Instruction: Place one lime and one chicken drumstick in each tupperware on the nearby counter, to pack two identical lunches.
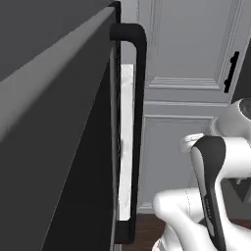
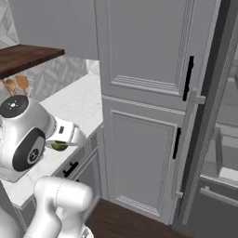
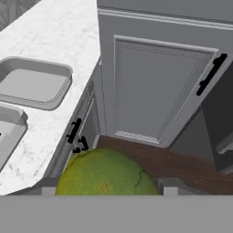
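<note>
Hand view: lime (image 3: 105, 173) sits big and yellow-green right at the bottom, btwn the two fingers (image 3: 49, 186), which pinch it from either side. Fingers spread wide enough to take the fruit, clamped on it, not loose. Same lime shows in right base view as a small green bit (image 2: 59, 147) under the white wrist, held above the front edge of the surface (image 2: 76, 104).

On the white marbled surface (image 3: 54, 32), hand view: one tupperware (image 3: 34, 84), light-grey, shallow, rounded corners, nothing in it. A second tupperware (image 3: 10, 132) just beside it, nearer the camera, cut off by the left edge; contents can't tell.

Below the surface: grey cabinets w/ black handle (image 3: 74, 130). Tall grey panelled door (image 3: 150, 91) w/ black handle (image 3: 210, 75) next to it; dark wood floor (image 3: 182, 166) beneath.

Right base view also: dark wooden shelf (image 2: 23, 58) upper left.

Left base view: dark appliance door (image 1: 54, 137) w/ long black handle (image 1: 138, 127) up close.
</note>
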Tool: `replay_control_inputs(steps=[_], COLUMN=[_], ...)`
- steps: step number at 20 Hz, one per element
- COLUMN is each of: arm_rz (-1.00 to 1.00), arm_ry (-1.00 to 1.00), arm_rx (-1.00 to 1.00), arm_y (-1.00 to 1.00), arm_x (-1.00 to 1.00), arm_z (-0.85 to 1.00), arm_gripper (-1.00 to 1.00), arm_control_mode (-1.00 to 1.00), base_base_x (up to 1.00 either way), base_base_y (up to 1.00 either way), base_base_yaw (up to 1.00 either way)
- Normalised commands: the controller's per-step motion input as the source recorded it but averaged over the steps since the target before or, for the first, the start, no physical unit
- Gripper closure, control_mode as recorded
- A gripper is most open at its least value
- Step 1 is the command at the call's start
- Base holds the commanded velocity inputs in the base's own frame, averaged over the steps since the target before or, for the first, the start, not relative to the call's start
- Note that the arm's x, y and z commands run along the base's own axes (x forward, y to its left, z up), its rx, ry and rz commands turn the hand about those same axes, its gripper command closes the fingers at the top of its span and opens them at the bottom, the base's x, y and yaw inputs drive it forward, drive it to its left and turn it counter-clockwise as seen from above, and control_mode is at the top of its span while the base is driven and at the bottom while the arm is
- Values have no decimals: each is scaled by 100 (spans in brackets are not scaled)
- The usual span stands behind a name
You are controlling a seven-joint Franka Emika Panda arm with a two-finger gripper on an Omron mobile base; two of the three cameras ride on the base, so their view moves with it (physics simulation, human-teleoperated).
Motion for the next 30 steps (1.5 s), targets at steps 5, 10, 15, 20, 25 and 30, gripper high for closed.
replay_control_inputs(steps=[5,10,15,20,25,30], arm_rz=[0,0,0,0,0,6], arm_ry=[0,0,0,0,0,0], arm_rx=[0,0,0,0,0,-1], arm_y=[0,0,0,0,0,16], arm_x=[0,0,0,0,0,7], arm_z=[0,0,0,0,0,-10], arm_gripper=[100,100,100,100,100,100], arm_control_mode=[100,100,100,100,100,-100], base_base_x=[98,100,98,98,86,42], base_base_y=[0,0,1,10,21,39], base_base_yaw=[34,51,61,63,60,36])
